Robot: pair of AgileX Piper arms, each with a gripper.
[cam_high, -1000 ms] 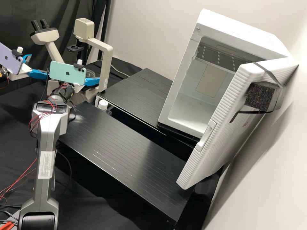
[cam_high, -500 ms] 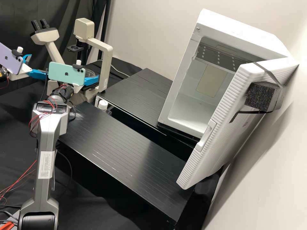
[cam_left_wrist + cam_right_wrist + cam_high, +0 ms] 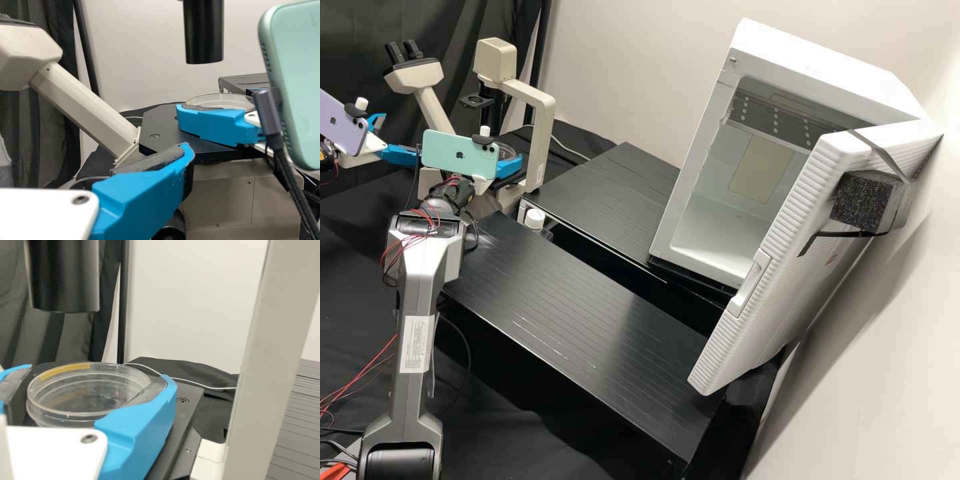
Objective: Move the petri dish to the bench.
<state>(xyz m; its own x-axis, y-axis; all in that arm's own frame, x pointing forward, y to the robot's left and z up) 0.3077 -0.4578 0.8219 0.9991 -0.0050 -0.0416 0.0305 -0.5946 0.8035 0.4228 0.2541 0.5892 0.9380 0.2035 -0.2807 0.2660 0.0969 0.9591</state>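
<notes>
In the high view, the dish (image 3: pixel 509 148) lay at the microscope (image 3: pixel 543 143), between the right jaws. The right arm (image 3: pixel 417 280) was the one on it; the left arm (image 3: pixel 327 157) stood farther off, its jaws apart and well clear of the dish. The two slatted worktops, near (image 3: pixel 580 320) and far (image 3: pixel 607 197), lay on the other side of the microscope's post from the dish. I couldn't tell which was meant, but either way that post would be the thing to steer around.

In the left wrist view, the dish sat at the stage (image 3: pixel 165 131), with one side of the right jaws between it and the camera. Whether it had left the stage I couldn't tell.

In the right wrist view, the right jaws looked clamped on the dish, a pad against each side of its wall. Being round, it had no long axis to line up. The black tube (image 3: pixel 62 275) hung above, so I judged the next move wanted a low, level draw back out before any real lift, lest the rim knock.
</notes>
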